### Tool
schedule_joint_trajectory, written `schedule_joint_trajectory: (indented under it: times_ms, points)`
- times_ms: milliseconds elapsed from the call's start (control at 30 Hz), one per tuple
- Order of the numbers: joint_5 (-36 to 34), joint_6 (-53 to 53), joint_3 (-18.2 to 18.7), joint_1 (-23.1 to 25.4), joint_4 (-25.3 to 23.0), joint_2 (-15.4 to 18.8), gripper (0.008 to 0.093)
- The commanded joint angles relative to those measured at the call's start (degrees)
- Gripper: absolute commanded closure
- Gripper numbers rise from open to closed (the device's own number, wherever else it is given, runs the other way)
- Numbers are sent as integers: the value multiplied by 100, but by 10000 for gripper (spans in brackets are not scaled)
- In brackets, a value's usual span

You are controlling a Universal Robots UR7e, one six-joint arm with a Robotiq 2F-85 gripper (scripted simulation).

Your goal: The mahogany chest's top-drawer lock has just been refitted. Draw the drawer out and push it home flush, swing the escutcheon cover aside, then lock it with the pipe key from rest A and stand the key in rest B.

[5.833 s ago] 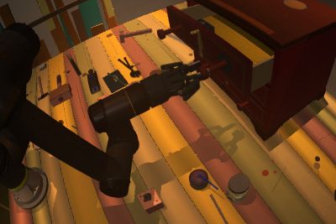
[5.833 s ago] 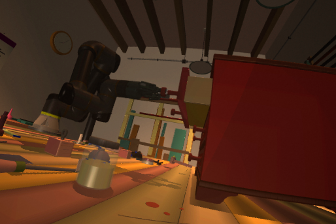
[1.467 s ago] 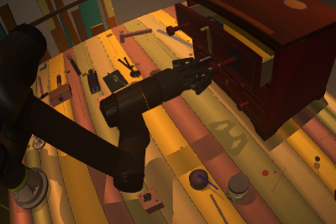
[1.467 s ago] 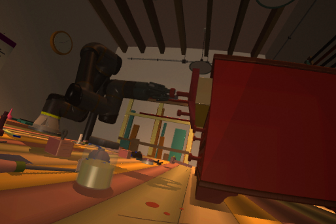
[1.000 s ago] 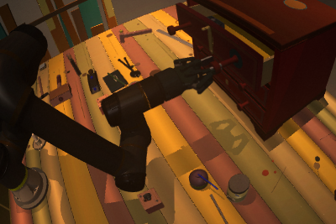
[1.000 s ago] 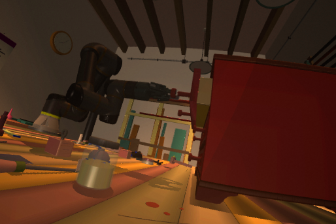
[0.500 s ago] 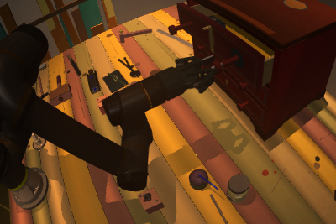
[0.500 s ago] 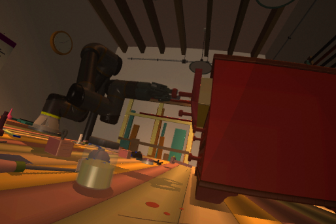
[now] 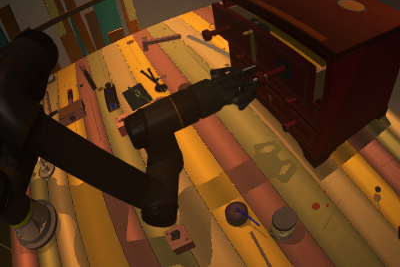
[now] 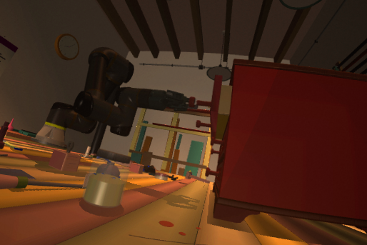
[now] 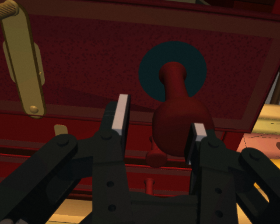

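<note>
At the right of the bench, the mahogany chest has its top drawer drawn partly out. I hold my open gripper at the drawer's right-hand knob. The knob's stem runs back to a dark round plate on the drawer front. The brass escutcheon cover hangs down on the drawer front, left of the knob. A second knob sticks out at the drawer's far end. A small block with a key stands on the bench to the left, and another block sits near the front edge.
The lower drawers' knobs stick out just below my fingers. Tools and a wooden block lie left of the arm. A round tin and a dark dish sit on the bench in front of the chest.
</note>
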Motion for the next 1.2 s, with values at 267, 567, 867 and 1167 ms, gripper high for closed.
schedule_joint_trajectory:
  times_ms: [267,567,867,1167]
  points:
    - [-16,-1,-58,19,46,22,934]
    - [-29,-1,-107,32,73,44,934]
    - [-42,-1,-156,45,99,67,934]
    - [-55,-1,-206,58,126,90,934]
